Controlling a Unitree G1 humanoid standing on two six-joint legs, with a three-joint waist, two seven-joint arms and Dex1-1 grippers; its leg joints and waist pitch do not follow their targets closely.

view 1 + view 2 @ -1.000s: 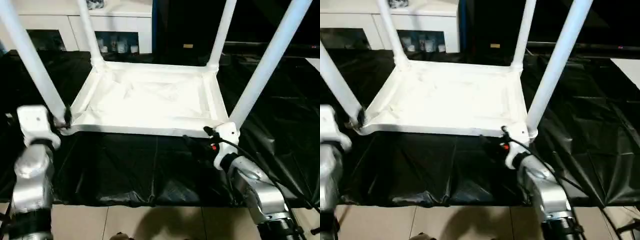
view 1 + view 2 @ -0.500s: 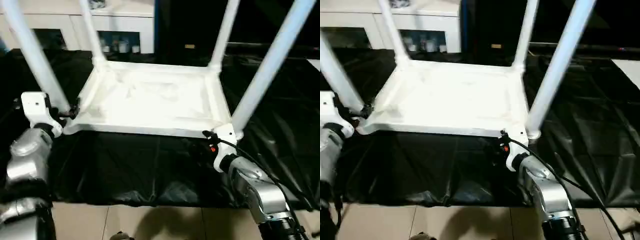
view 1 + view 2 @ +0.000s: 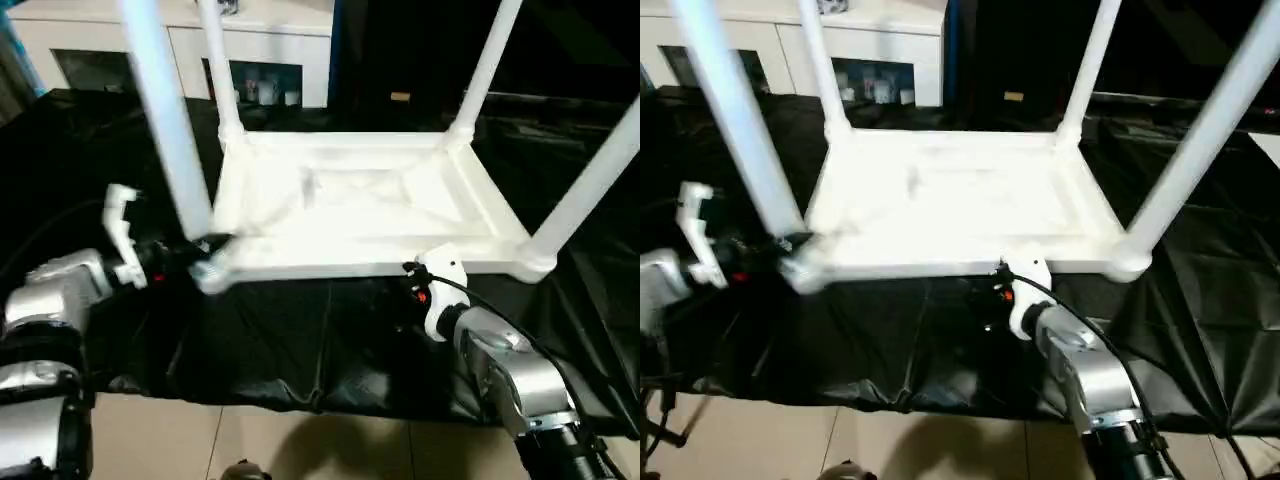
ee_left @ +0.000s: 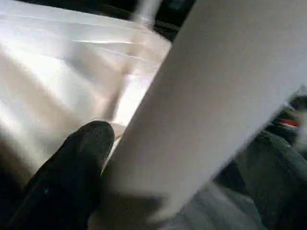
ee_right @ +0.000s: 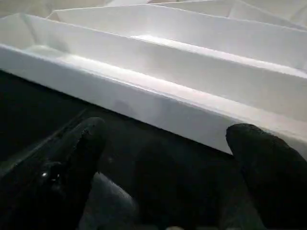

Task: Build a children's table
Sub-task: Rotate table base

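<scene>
- Four white legs stand up from the corner sockets of the tabletop [image 3: 360, 205], which lies upside down, ribbed underside up, on a surface draped in black sheet [image 3: 300, 340].
- Near left leg [image 3: 170, 130] rises from the corner closest to the left gripper [image 3: 205, 258]; near right leg [image 3: 590, 180] rises from the opposite near corner, and both far legs [image 3: 222, 75] stand at the back edge.
- Left gripper sits at the near left corner socket with its fingers spread wide; in the left wrist view one black finger [image 4: 72, 167] lies beside the base of that leg, though the blur makes it hard to say whether it is touching or gripping anything.
- Right gripper [image 5: 168, 158] is just before the tabletop's near edge, right of its middle, fingers [image 5: 268, 163] spread wide with the white rim between and beyond them, holding nothing.
- White cabinet [image 3: 270, 45] with glass doors stands behind the surface, well apart from the tabletop.
</scene>
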